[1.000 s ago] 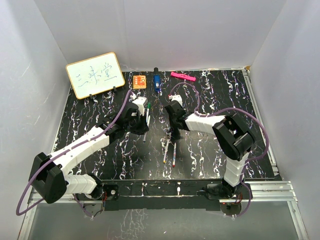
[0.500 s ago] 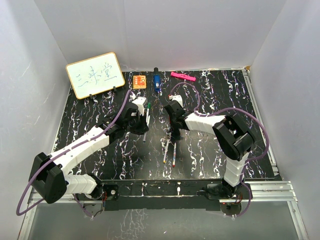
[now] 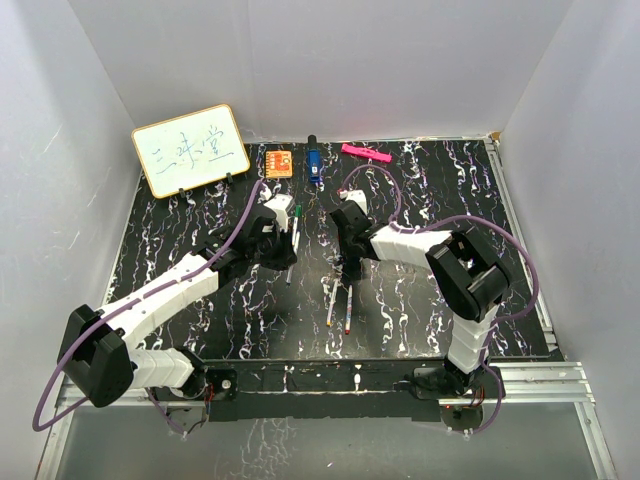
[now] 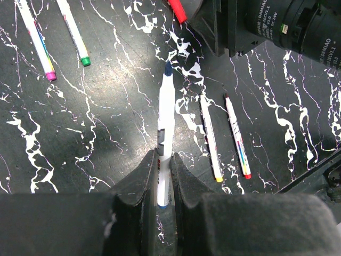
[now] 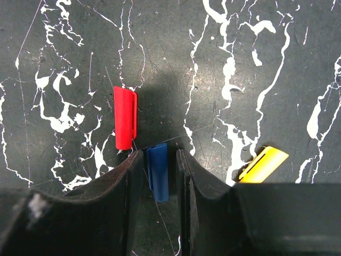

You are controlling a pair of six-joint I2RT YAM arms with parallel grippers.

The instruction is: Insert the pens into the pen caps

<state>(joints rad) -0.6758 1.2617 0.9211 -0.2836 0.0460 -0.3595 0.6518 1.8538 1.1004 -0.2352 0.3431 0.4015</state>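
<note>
1. The left tool (image 4: 163, 178) is clenched on the rear end of a blue-tipped pen (image 4: 165, 122). The barrel juts forward over the desk (image 3: 400, 320), its tip pointing toward the right arm's black wrist.
2. The right tool (image 5: 160, 157) stands slightly parted and grips nothing. The blue cap (image 5: 157, 181) lies flat between its fingers with a thin dark gap on each side.
3. The red cap (image 5: 124, 118) lies just beyond the left finger's edge, and the yellow cap (image 5: 264, 164) lies off the right finger, angled. Bare desk stretches ahead of all 3.
4. Left of the held pen lie a magenta-tipped pen (image 4: 35, 40) and a green-tipped pen (image 4: 73, 33), side by side, with open desk between them and it.
5. To its right lie a yellow-ended pen (image 4: 209, 136) and a red-ended pen (image 4: 236, 137), near each other and close to the held barrel.
6. Along the far edge sit a whiteboard (image 3: 190, 149), an orange block (image 3: 279, 162), a blue-and-black object (image 3: 313, 165) and a pink bar (image 3: 365, 153), well apart from both tools.
7. White walls (image 3: 570, 150) close off 3 sides.
</note>
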